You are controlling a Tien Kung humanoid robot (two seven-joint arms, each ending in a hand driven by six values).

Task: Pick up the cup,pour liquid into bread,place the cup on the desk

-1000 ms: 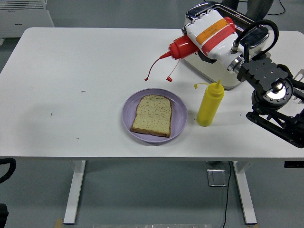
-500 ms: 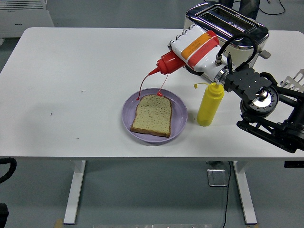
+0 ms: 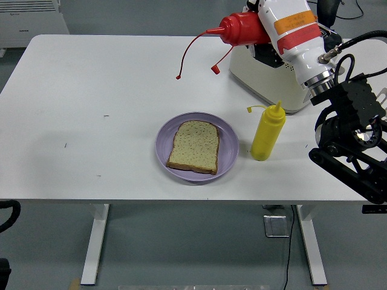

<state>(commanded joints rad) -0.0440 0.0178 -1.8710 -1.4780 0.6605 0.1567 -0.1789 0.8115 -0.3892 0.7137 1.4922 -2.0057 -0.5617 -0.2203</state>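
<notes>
Right robot hand [image 3: 284, 27] clasps the red squeeze bottle [image 3: 245, 28], nozzle pointing left; bread [image 3: 194, 145] lies below-left on the purple plate [image 3: 227, 154], well apart

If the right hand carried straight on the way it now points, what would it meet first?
The right hand, holding the red squeeze bottle, points left over the table's far part. That line looks free as far as the picture shows, though depth is unclear.

Your view: red squeeze bottle [image 3: 245, 28], yellow bottle [image 3: 266, 133], lilac plate [image 3: 227, 145], speckled tan bread [image 3: 194, 145], white table [image 3: 91, 121], cream toaster [image 3: 266, 84].
</notes>
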